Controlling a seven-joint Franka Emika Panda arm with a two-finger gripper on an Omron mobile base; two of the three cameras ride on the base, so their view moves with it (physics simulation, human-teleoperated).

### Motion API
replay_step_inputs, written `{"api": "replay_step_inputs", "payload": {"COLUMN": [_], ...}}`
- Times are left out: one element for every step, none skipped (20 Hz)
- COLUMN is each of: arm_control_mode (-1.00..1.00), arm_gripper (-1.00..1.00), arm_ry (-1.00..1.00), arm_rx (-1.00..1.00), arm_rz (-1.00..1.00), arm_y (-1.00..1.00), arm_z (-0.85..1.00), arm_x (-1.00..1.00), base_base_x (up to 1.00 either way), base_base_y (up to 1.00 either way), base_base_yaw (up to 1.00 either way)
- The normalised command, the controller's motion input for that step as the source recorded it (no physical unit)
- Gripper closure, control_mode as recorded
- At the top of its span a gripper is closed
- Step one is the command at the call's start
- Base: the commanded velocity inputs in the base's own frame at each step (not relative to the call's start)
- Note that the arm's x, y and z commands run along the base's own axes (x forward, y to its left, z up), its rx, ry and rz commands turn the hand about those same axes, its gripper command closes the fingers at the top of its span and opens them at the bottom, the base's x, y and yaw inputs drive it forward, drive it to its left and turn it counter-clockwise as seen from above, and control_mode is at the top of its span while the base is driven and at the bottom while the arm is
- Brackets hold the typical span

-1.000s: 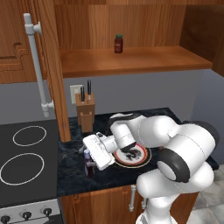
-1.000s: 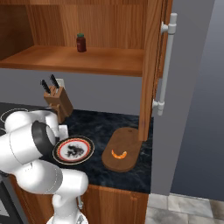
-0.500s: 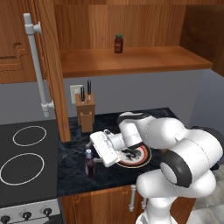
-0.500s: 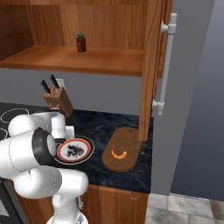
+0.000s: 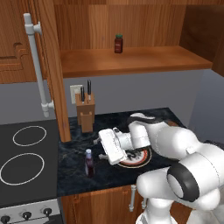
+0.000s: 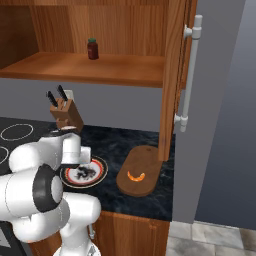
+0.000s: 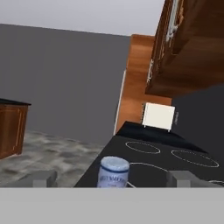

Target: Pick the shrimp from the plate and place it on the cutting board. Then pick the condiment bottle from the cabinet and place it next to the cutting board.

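**Q:** Three views, one moment. Whereabouts of the shrimp (image 6: 136,176)?

**A:** Lying on the cutting board (image 6: 143,155), lower middle of the right base view, just right of the plate (image 6: 102,168). Resting curved side down and clear of the plate, so the first half of the task is judged done.

**Q:** And the condiment bottle (image 5: 89,162)?

**A:** Standing upright on the dark counter (image 5: 74,175), lower left of centre in the left base view, between the stove (image 5: 26,175) and the plate (image 5: 141,161). Not on the cabinet shelf (image 5: 140,61). Up there, at top centre, just a squat red jar (image 5: 118,43), not the wanted item. Separated from the board by the plate, hence near it rather than truly beside it. Whether near enough cannot be told.

**Q:** State of the gripper (image 5: 100,149)?

**A:** Spread wide, pinching nothing. Held level and pointed toward the left edge of the left base view, just above and to the right of the bottle. In the hand view, bottle cap (image 7: 114,168) at bottom centre, gripper (image 7: 112,178) straddling it, one fingertip (image 7: 41,178) far off to each side with clear gaps. Probably backing away from the bottle after letting go of it: cap centred, room to spare on both sides.

**Q:** Reason for caution?

**A:** Tall and narrow, so easily toppled by a sideways nudge. Knife block (image 5: 85,113) behind, upper left of the bottle, well apart and no obstacle.
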Motion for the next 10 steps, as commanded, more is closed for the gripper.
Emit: {"api": "replay_step_inputs", "payload": {"arm_control_mode": [-1.0, -1.0, -1.0, -1.0, -1.0, -1.0, -1.0, -1.0, -1.0, -1.0], "arm_gripper": [-1.0, -1.0, -1.0, -1.0, -1.0, -1.0, -1.0, -1.0, -1.0, -1.0], "arm_ry": [-0.05, -0.07, -0.09, -0.09, -0.07, -0.07, -0.08, -0.09, -0.09, -0.09], "arm_rx": [0.03, 0.04, 0.04, 0.03, 0.05, 0.04, 0.04, 0.04, 0.05, 0.04], "arm_rz": [-0.25, -0.28, -0.3, -0.35, -0.38, -0.39, -0.39, -0.39, -0.38, -0.38], "arm_y": [-0.28, -0.28, -0.29, -0.3, -0.35, -0.33, -0.32, -0.32, -0.32, -0.32], "arm_z": [0.35, 0.38, 0.4, 0.4, 0.42, 0.42, 0.44, 0.46, 0.47, 0.47], "arm_x": [-0.24, -0.29, -0.3, -0.31, -0.29, -0.25, -0.24, -0.24, -0.25, -0.25], "base_base_x": [0.0, 0.0, 0.0, 0.0, 0.0, 0.0, 0.0, 0.0, 0.0, 0.0], "base_base_y": [0.0, 0.0, 0.0, 0.0, 0.0, 0.0, 0.0, 0.0, 0.0, 0.0], "base_base_yaw": [0.0, 0.0, 0.0, 0.0, 0.0, 0.0, 0.0, 0.0, 0.0, 0.0]}}
